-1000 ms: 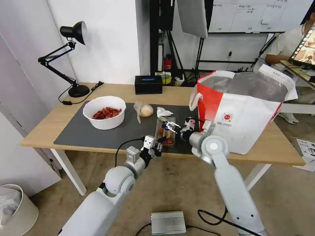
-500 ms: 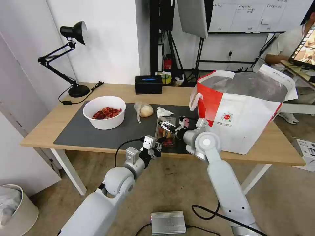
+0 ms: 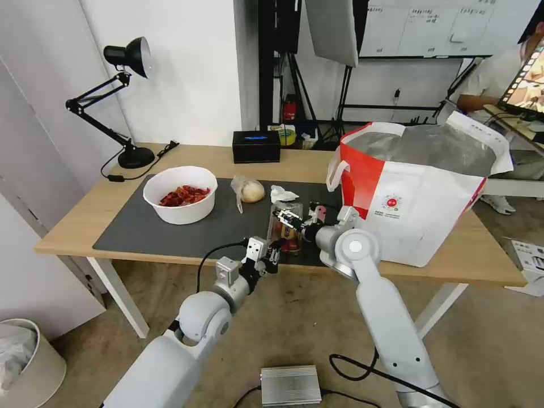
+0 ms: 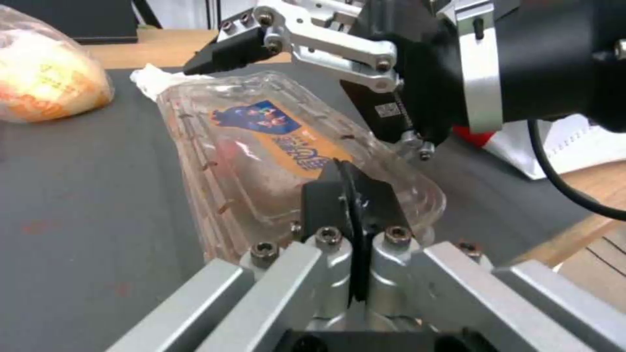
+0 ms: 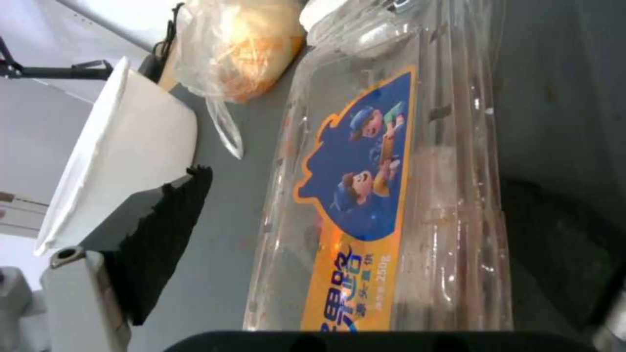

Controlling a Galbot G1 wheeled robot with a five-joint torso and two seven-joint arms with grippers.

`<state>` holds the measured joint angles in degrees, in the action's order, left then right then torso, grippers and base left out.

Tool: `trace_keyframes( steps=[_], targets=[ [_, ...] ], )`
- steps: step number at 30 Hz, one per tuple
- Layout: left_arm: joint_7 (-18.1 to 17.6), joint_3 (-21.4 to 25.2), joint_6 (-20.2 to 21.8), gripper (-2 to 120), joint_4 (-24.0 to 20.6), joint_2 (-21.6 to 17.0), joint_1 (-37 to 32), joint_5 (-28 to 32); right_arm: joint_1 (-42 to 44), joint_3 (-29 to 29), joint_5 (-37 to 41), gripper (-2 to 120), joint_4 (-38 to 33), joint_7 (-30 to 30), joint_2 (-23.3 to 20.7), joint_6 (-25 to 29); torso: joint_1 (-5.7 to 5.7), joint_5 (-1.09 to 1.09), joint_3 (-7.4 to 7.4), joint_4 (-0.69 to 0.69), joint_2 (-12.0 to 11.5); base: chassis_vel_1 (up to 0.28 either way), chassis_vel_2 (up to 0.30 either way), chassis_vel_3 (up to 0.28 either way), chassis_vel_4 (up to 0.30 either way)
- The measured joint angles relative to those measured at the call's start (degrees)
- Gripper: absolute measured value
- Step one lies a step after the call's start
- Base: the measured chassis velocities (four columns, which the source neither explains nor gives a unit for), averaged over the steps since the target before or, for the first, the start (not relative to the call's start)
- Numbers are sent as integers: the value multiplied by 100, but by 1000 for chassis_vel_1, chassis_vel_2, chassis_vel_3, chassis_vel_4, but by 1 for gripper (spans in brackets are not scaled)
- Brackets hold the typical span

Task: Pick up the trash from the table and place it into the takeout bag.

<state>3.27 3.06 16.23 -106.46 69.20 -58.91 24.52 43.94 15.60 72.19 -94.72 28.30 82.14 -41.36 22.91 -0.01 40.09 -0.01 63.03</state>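
clamshell tray (image 4: pixel 274 146): clear glossy plastic | mat (image 3: pixel 147 226): matt grey | table (image 3: pixel 85 215): light wood

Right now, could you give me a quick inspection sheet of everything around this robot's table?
Surface: wood table with dark mat.
Job's things: tomato tray, tissue, bagged bun, bowl of red scraps all on the mat; takeout bag standing open on the table's right.
Clutter: black box, desk lamp.
Grippers: left gripper shut at the tray's near end; right gripper open over the tray.
Cables: lamp cord; floor cable.
Surroundings: white bin, metal box on the floor.
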Motion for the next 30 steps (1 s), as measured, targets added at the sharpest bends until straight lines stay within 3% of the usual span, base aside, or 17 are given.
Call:
trace_keyframes(
  steps=[7,10,14,25,30],
  targets=[
    [12,7,-1,0,-11,-9,-2,-13,15,17,13,76,11,-5,23,5,0,0,0,-1,0,0,0,0,0],
    [13,10,-5,0,-21,-14,-21,-29,48,19,6,58,11,0,29,8,0,1,1,0,-1,0,0,0,0],
    [13,4,-6,0,-30,-11,-30,-44,82,12,1,49,-33,16,6,4,1,1,2,1,-2,0,0,0,0],
    [10,-11,-12,0,-36,4,-34,-49,158,67,7,6,-173,97,-147,5,1,1,1,1,-2,0,0,0,0],
    [10,9,-22,0,-35,4,-43,-42,175,71,12,0,-174,107,-148,9,1,1,1,1,-1,0,0,0,0]
  ],
)
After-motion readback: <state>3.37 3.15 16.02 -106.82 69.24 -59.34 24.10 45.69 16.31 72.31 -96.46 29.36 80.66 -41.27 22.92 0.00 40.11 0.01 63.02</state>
